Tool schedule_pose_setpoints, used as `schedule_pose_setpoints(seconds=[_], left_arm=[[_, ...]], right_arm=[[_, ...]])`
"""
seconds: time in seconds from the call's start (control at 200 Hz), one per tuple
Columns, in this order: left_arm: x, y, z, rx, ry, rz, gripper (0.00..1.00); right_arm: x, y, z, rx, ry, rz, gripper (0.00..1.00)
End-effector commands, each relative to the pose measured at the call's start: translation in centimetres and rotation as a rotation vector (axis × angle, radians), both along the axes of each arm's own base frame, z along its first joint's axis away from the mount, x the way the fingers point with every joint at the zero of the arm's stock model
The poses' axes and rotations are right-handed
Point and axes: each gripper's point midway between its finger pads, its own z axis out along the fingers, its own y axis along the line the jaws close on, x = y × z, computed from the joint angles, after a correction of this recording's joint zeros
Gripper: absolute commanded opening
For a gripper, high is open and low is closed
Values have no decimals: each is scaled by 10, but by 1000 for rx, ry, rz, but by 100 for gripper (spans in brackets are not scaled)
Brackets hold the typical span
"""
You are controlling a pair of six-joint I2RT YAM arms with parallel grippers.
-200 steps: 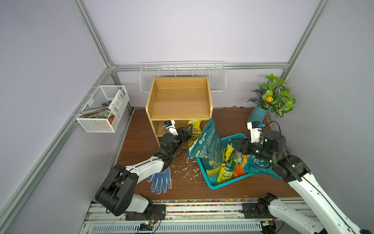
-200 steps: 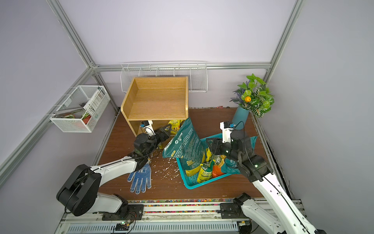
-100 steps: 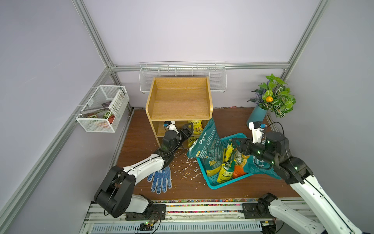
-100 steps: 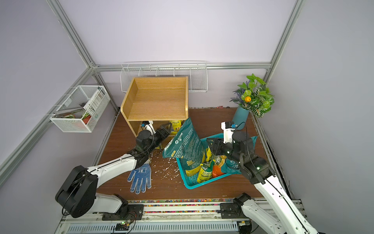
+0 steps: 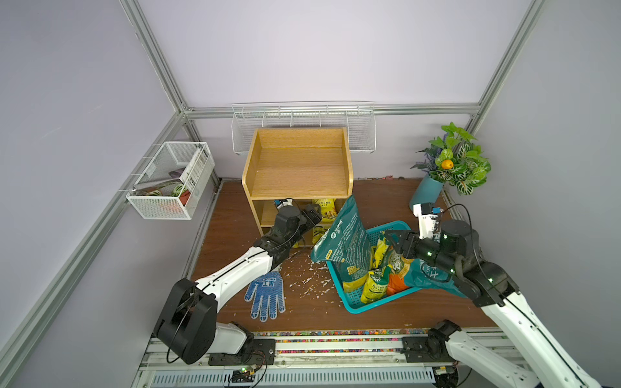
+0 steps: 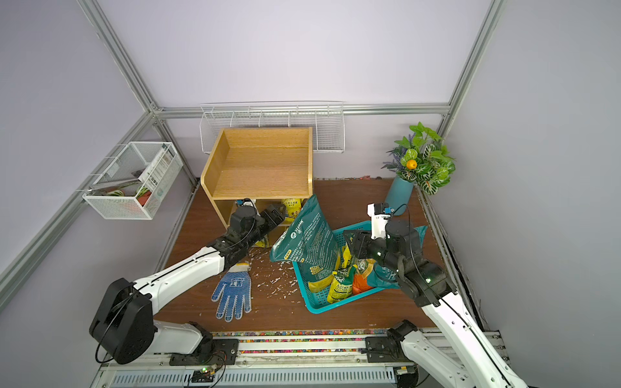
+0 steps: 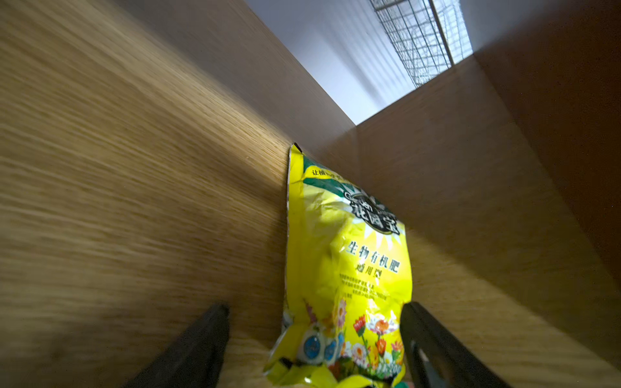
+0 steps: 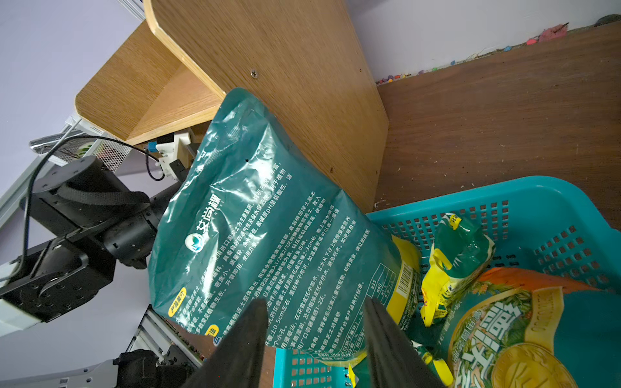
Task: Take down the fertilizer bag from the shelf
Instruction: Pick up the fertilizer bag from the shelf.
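Observation:
The light-oak shelf (image 5: 297,168) (image 6: 262,168) stands at the back of the brown table. A yellow fertilizer bag (image 5: 324,208) (image 6: 291,206) stands upright in its middle tier, against the right side wall. My left gripper (image 5: 314,215) (image 6: 277,213) reaches into that tier. In the left wrist view it (image 7: 314,307) is open, with the fertilizer bag's (image 7: 349,255) lower end between the two fingers and a gap only on the left. My right gripper (image 5: 391,240) (image 8: 316,302) hangs open over the teal basket (image 5: 356,304), holding nothing.
A big teal bag (image 5: 349,242) leans out of the basket toward the shelf, close to the left gripper. A blue glove (image 5: 265,295) and white crumbs (image 5: 309,278) lie on the table. A potted plant (image 5: 450,168) stands back right. Wire racks (image 5: 171,181) hang on the walls.
My left gripper has turned in place at the middle tier, by the yellow bag. The right arm has barely moved.

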Motion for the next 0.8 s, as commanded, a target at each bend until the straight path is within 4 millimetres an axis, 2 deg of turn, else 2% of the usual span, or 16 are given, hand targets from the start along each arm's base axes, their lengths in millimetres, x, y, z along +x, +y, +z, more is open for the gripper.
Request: schedule_pose_setpoints(seconds=[0.0,0.06,0.115,0.215,0.34,0.38,0.5,0.62,0.795], left_arm=[[-20,25,-115,499,242,-154,85],[-18,16,-115,494,232,-181,78],[-18,11,-117,484,239,-208,64],[-22,8,-119,478,243,-228,30],[-27,11,-114,474,229,-234,10],[-28,13,-112,474,231,-230,0],[-36,27,-107,501,245,-193,0],[-48,42,-90,499,212,-158,0],[-70,57,-36,386,54,-124,0]], right_arm=[[3,2,6,11,-14,-3,52],[4,2,6,8,-10,-4,52],[5,3,7,16,-11,-5,52],[4,2,8,24,-15,-12,52],[1,-3,8,21,-25,-31,52],[1,-4,8,21,-28,-35,52],[0,-5,6,16,-25,-35,52],[1,0,4,21,-15,-14,52],[3,16,1,42,9,38,52]])
